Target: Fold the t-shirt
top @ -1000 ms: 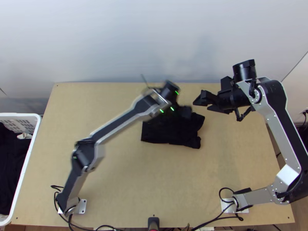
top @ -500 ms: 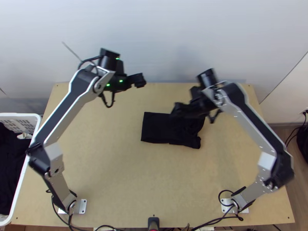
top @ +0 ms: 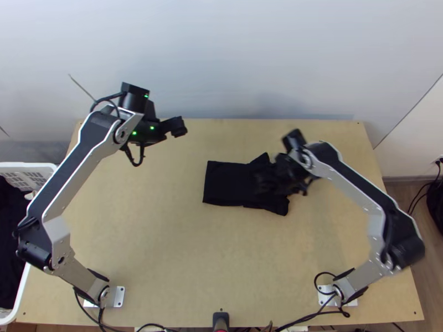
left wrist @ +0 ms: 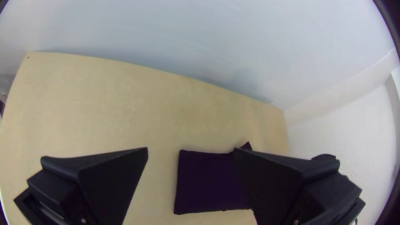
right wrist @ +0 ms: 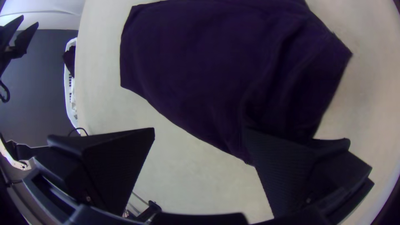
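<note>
The black t-shirt (top: 230,182) lies as a compact, roughly rectangular bundle right of the table's middle, flat at its left part and uneven at its right. In the top view my right gripper (top: 263,181) is over the shirt's right part. The right wrist view shows the right gripper (right wrist: 200,146) open, one finger overlapping the edge of the dark cloth (right wrist: 208,62). My left gripper (top: 180,127) hangs near the table's far edge, up and left of the shirt. In the left wrist view the left gripper (left wrist: 191,150) is open, with part of the shirt (left wrist: 208,183) between its fingers' outlines, farther off.
A white basket (top: 51,171) with dark cloth in it stands beside the table's left edge. Bare table (top: 166,232) lies left of the shirt and nearer to the arms' bases. A pale wall rises behind the far edge.
The left gripper has left the shirt's area and moved far to the left. From the right side, the right gripper has come in over the shirt, then lower onto its right part.
</note>
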Controlling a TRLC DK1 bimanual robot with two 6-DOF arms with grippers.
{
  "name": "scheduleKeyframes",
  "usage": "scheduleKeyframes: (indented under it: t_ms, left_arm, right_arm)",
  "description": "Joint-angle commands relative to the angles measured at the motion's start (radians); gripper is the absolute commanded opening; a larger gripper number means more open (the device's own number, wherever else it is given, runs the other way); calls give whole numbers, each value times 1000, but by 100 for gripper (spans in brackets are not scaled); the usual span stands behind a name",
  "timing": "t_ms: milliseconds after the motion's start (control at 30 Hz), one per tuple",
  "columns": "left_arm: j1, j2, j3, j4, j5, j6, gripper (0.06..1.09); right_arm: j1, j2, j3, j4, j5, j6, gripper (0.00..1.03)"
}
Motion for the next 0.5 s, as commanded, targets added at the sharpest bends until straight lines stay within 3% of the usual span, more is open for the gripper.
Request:
scheduleKeyframes:
  t_ms: [0,100,200,467]
  left_arm:
    - [18,-34,-58,2,-15,4,105]
    - [18,-53,-88,2,-23,4,105]
    - [27,-79,-124,6,-32,8,105]
    - [77,-177,-213,7,-78,54,105]
  right_arm:
    - [-146,-188,-212,1,0,-75,99]
    - [-147,-274,-224,-4,-2,-75,99]
    - [-66,-298,-160,-1,0,-42,99]
    - [180,-88,127,70,133,10,99]
